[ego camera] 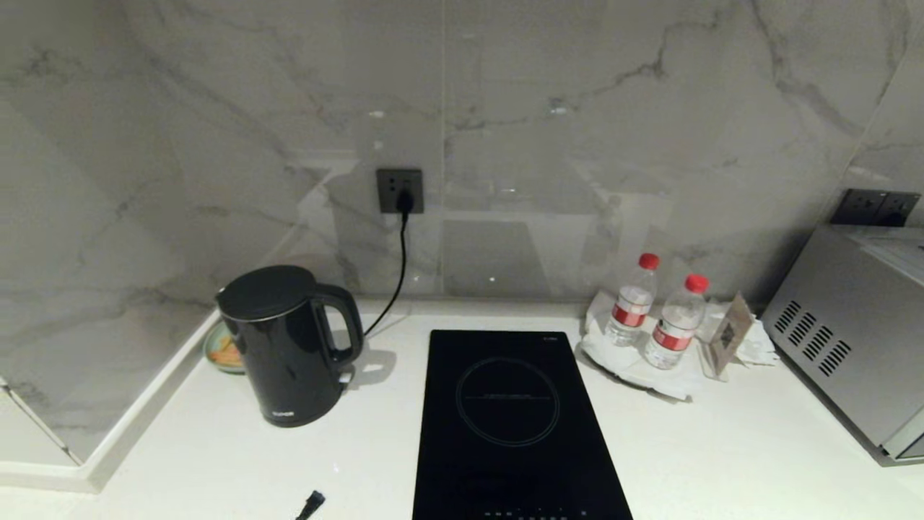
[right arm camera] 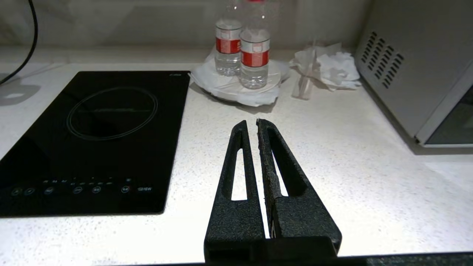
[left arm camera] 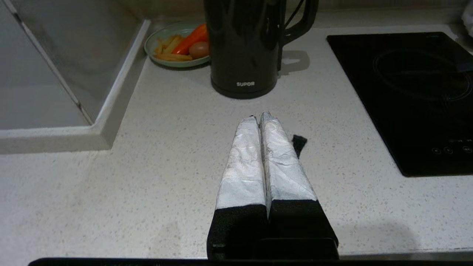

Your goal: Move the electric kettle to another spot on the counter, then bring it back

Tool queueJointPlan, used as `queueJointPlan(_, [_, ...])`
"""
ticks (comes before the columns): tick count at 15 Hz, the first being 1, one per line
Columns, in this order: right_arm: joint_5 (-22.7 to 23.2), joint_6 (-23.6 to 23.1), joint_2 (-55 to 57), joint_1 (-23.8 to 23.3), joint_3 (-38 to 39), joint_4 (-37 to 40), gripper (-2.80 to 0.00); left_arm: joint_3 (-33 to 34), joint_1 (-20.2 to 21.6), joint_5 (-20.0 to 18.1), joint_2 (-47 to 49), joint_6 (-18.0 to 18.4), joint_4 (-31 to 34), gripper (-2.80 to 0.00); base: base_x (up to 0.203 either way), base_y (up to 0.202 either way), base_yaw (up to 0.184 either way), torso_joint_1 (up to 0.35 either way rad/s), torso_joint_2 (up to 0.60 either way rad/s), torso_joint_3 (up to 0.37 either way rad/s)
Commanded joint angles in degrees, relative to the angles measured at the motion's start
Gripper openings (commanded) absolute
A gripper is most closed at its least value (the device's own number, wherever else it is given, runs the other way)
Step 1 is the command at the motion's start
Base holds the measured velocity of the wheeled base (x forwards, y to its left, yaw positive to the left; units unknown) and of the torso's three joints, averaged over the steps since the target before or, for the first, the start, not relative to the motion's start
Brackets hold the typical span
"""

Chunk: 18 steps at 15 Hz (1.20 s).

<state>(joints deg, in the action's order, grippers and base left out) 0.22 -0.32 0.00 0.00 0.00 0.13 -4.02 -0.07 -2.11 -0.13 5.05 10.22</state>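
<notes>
Your left gripper (left arm camera: 258,117) hovers pressed closed and empty over the counter (left arm camera: 147,184); your right gripper (right arm camera: 251,123) likewise. Ahead, the electric kettle (ego camera: 285,343) stands beside a snack plate (left arm camera: 173,46): a careless approach could topple it.

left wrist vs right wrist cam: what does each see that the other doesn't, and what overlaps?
Left wrist only: the electric kettle standing on the counter, a green plate of food right behind it, and the left end effector, foil-wrapped and shut.
Right wrist only: two water bottles on a white plate, crumpled paper, a silver appliance, and the right end effector, shut and empty.
Both: the black cooktop and the white speckled counter.
</notes>
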Motion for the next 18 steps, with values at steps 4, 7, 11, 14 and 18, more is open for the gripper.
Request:
queueJointPlan(4, [-0.04,-0.03,0.08,0.00,0.00,0.04,-2.80,-0.02,-0.01,0.00,0.22,0.05,-0.03,-2.80,0.000,0.000,0.000,0.000,0.00,0.000])
queueJointPlan(7, [-0.04,-0.03,0.09,0.00,0.00,0.04,-2.80,-0.02,-0.01,0.09,0.22,-0.04,-0.03,-2.80,0.000,0.000,0.000,0.000,0.00,0.000])
queueJointPlan(11, [-0.04,-0.03,0.02,0.00,0.00,0.04,-2.80,-0.02,-0.01,0.09,0.22,-0.04,-0.03,-2.80,0.000,0.000,0.000,0.000,0.00,0.000])
queueJointPlan(14, [-0.04,-0.03,0.09,0.00,0.00,0.04,-2.80,0.07,-0.01,0.35,0.22,-0.04,-0.03,-2.80,0.000,0.000,0.000,0.000,0.00,0.000])
queueJointPlan(18, [-0.04,-0.03,0.08,0.00,0.00,0.04,-2.80,0.07,-0.01,0.26,0.22,-0.39,-0.03,-2.80,0.000,0.000,0.000,0.000,0.00,0.000])
